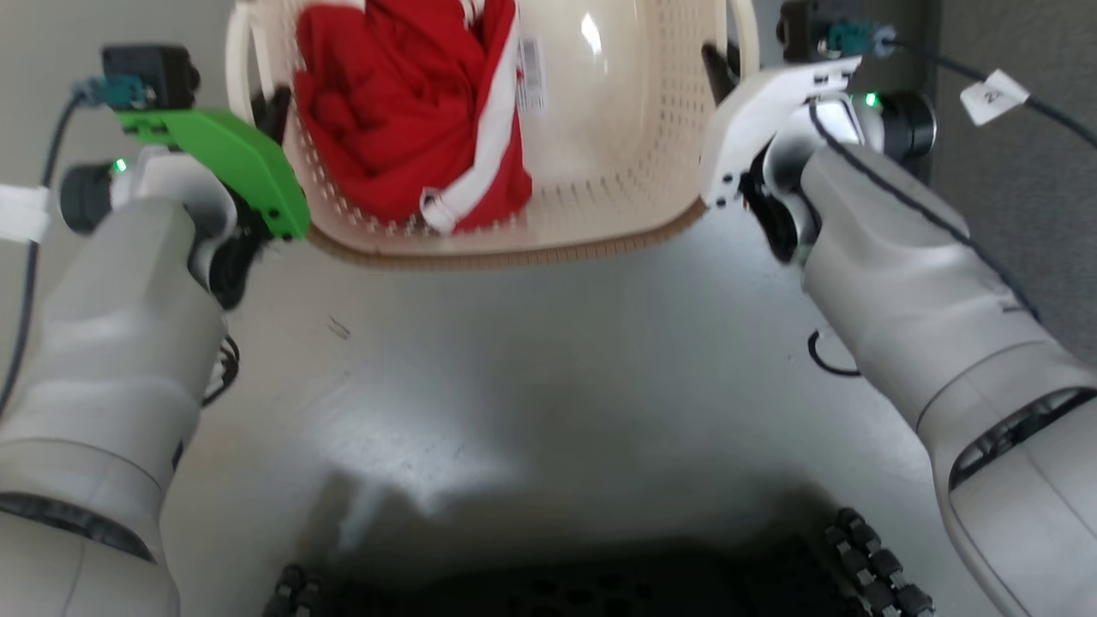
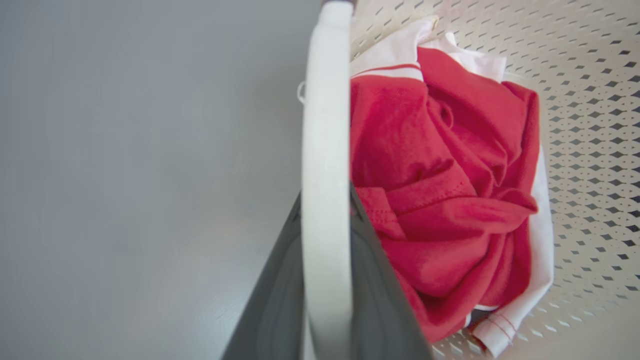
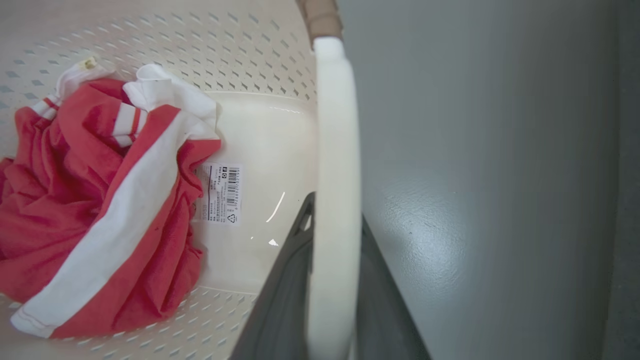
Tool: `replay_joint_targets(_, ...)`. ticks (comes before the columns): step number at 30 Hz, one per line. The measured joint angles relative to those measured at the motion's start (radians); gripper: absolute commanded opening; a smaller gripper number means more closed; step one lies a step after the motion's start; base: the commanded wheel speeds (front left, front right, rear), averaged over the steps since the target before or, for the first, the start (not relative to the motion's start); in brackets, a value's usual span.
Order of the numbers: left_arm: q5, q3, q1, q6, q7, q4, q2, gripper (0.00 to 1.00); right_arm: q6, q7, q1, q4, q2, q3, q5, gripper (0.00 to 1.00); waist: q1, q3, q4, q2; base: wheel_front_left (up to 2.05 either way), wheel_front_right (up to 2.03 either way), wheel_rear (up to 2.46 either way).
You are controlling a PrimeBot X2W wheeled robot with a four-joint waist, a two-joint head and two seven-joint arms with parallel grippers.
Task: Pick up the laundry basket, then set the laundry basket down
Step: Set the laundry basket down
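Observation:
The cream perforated laundry basket (image 1: 600, 214) with brown rim trim hangs between my two arms above the grey floor, at the top of the head view. A red and white garment (image 1: 403, 111) lies in its left half, beside a barcode sticker (image 3: 220, 192) on the bottom. My left gripper (image 1: 272, 107) is shut on the basket's left loop handle (image 2: 325, 200), a dark finger on each side of it. My right gripper (image 1: 718, 73) is shut on the right loop handle (image 3: 335, 200) in the same way.
Grey floor (image 1: 531, 377) spreads below the basket, with my dark wheeled base (image 1: 600, 583) at the bottom edge. A darker wall panel (image 1: 1011, 214) rises at the right, and a tagged black cable (image 1: 994, 94) runs past my right wrist.

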Motion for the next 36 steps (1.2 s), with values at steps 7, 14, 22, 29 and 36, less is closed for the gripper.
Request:
replay_joint_targets(7,0.013,-0.003,-0.033,-0.001,-0.053,0.001,0.004,0.0,-0.002,-0.041,-0.037,0.003,-0.002,-0.009,-0.005,0.0,-0.0001,0.09,0.003,0.0,0.0,0.0,0.0)
replay_joint_targets(14,0.013,-0.006,-0.053,-0.001,-0.073,0.003,0.004,0.0,-0.003,-0.058,-0.053,0.013,0.0,-0.016,-0.005,0.0,-0.0002,0.134,0.004,0.0,0.0,0.0,0.0)
replay_joint_targets(22,0.013,-0.013,-0.055,-0.006,-0.091,0.0,0.009,0.0,-0.002,-0.08,-0.056,0.016,0.001,-0.016,-0.005,0.0,-0.0003,0.146,0.0,0.0,0.0,0.0,0.0)
replay_joint_targets(29,0.004,-0.022,-0.055,-0.006,-0.09,0.0,0.009,0.0,-0.001,-0.081,-0.059,0.025,0.004,-0.014,-0.003,0.0,-0.0003,0.143,0.0,0.0,0.0,0.0,0.0)
replay_joint_targets(36,-0.01,-0.032,-0.058,-0.006,-0.054,-0.002,0.008,0.47,0.038,-0.079,-0.06,0.033,0.001,-0.008,0.002,0.85,-0.0003,0.137,0.001,0.0,0.0,0.0,0.0)
